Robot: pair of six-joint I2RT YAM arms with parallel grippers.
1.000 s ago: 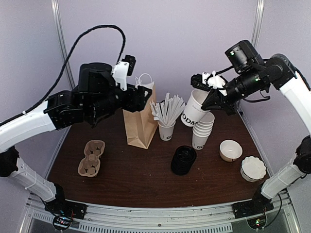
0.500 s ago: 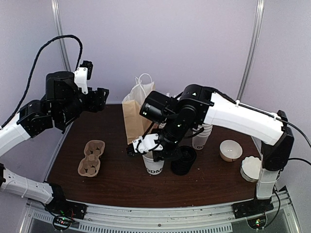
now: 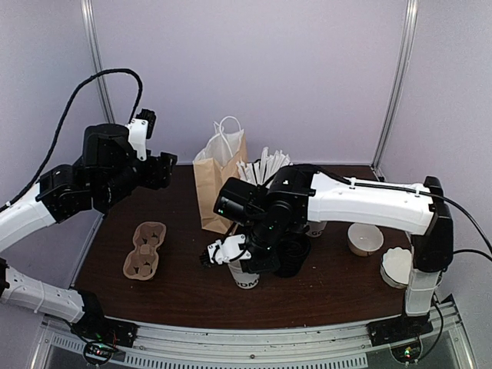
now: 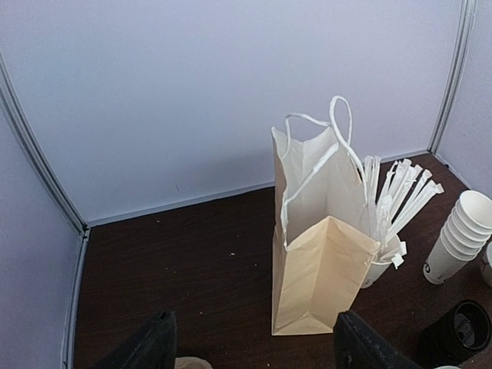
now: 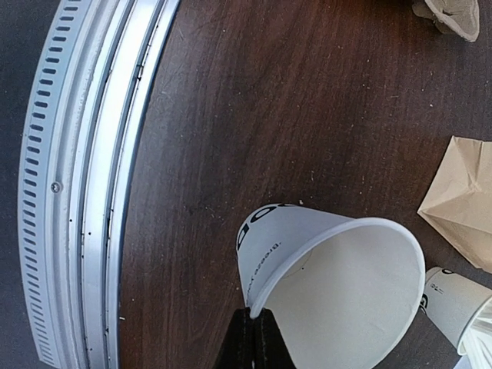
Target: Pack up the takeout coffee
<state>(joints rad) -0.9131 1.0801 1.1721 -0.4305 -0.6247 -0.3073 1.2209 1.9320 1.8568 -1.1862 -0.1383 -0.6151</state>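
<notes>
Cup (image 3: 245, 277), lower centre of the top view beside the black lids (image 3: 292, 250), rim pinched in my right gripper (image 5: 253, 315): I'd seat its base flat before letting go, left gripper (image 4: 250, 355) spread empty at upper left; white paper, dark lettering, no lid.

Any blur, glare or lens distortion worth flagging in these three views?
Top external: evenly lit and sharp, frame post bowed by the wide lens. Left wrist: paper bag crisp, own fingers dark and soft. Right wrist: rail curved by distortion, held cup looming close, no glare.
</notes>
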